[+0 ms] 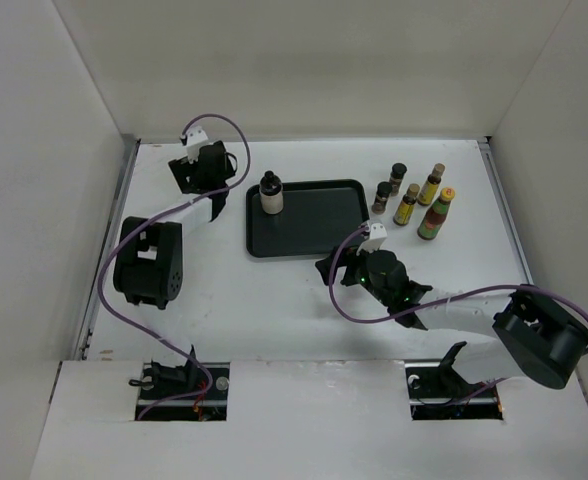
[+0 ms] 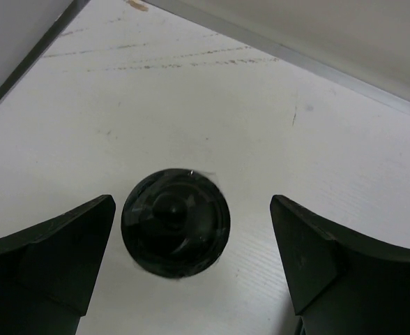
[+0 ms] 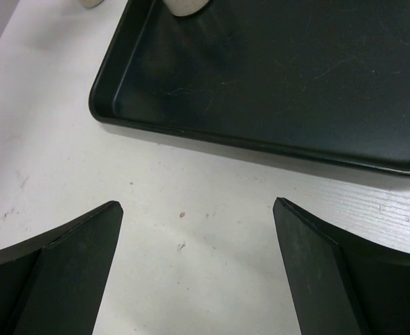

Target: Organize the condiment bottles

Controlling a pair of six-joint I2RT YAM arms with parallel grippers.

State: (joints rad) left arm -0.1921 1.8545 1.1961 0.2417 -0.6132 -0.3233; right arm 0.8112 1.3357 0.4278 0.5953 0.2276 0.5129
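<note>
The top external camera sits above and behind the near edge, looking down over the whole tabletop (image 1: 264,310) to the far edge. The left wrist camera hangs close over the far left corner, facing straight down on a bottle cap (image 2: 176,223). The right wrist camera, low near mid-table, faces that same corner across the tray (image 3: 295,84), which the overhead view shares

Tray (image 1: 314,222) mostly free, one bottle (image 1: 271,195) aboard

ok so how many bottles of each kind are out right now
squat cream bottles with black caps: 2
slim yellow-labelled bottles: 2
tiny dark brown bottles: 2
red-green bottle with orange cap: 1
total: 7
</note>
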